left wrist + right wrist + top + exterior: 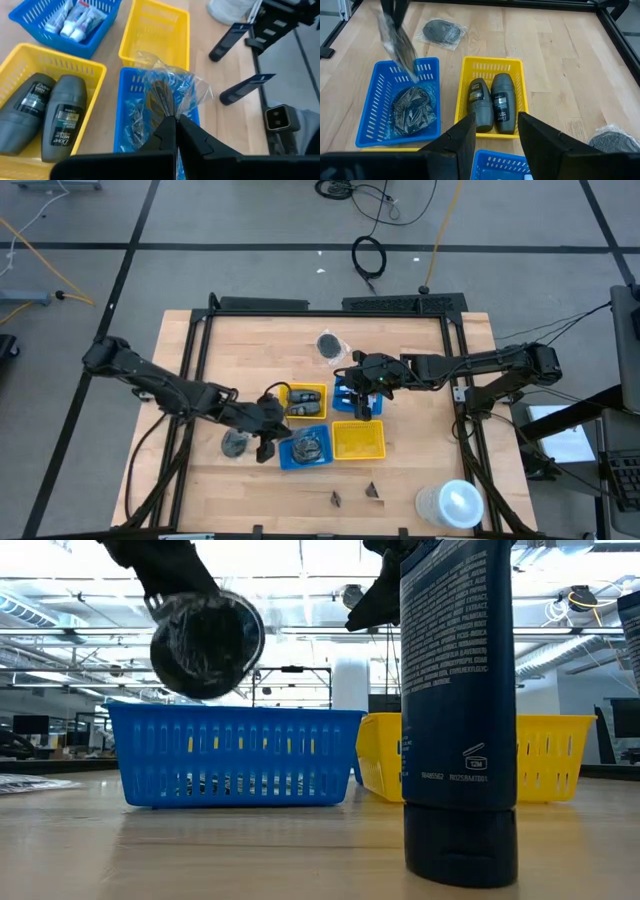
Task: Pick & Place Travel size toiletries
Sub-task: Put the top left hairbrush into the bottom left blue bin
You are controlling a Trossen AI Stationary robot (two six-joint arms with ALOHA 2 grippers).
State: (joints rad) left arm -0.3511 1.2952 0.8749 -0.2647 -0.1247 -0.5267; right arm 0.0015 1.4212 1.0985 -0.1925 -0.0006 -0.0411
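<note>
While the two dark arms meet over the middle of the wooden table [420, 460], four small baskets sit clustered there. The nearer yellow basket [358, 440] is beside a blue basket [305, 448] holding crinkly plastic packets. Another yellow basket [305, 402] holds two grey deodorant bottles [490, 104]. The far blue basket [65, 25] holds the toiletry tubes [75, 22], white with blue markings, seen best from the left wrist. The left gripper [175, 132] hangs over the nearer blue basket, fingers pinched together on a clear-wrapped dark packet [167, 95]. The right gripper [496, 131] hovers above the far blue basket, fingers apart and holding nothing. The low view shows a tall dark bottle [460, 710] standing upside down close to the camera, blocking part of the yellow basket. Two dark tubes stand near the front edge.
</note>
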